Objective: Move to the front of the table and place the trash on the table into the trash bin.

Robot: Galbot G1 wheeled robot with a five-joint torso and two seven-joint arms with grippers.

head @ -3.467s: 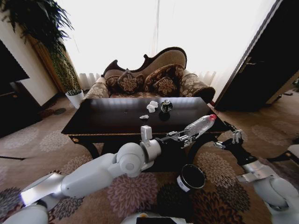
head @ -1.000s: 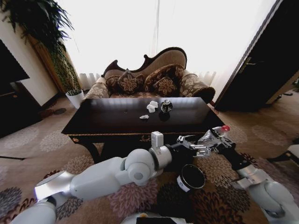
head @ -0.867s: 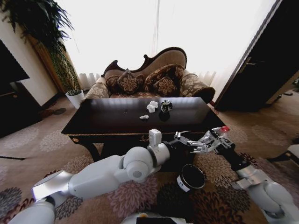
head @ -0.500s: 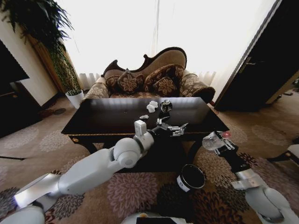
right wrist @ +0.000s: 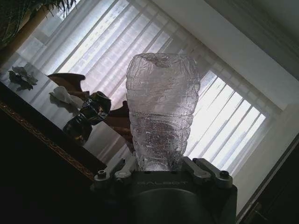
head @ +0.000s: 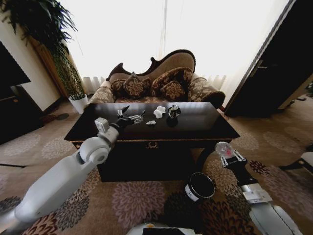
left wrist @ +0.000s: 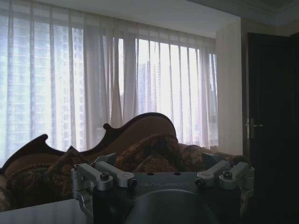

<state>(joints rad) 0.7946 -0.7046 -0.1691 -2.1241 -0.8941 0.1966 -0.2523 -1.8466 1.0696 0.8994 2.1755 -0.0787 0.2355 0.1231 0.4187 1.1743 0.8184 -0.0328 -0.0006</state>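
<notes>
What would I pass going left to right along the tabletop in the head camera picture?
The left gripper with fingers spread → grey scrap → white paper wad → dark can, all over or on the table.

Crushed can (head: pixel 173 111), paper wad (head: pixel 159 111), scrap (head: pixel 151 123) on table (head: pixel 195 128); bin (head: pixel 199 187) below.

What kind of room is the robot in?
Probably a fancy sitting room, maybe in a hotel: there's a curvy patterned sofa with cushions, a glossy dark wooden table, flowery carpet and tall sheer curtains.
</notes>
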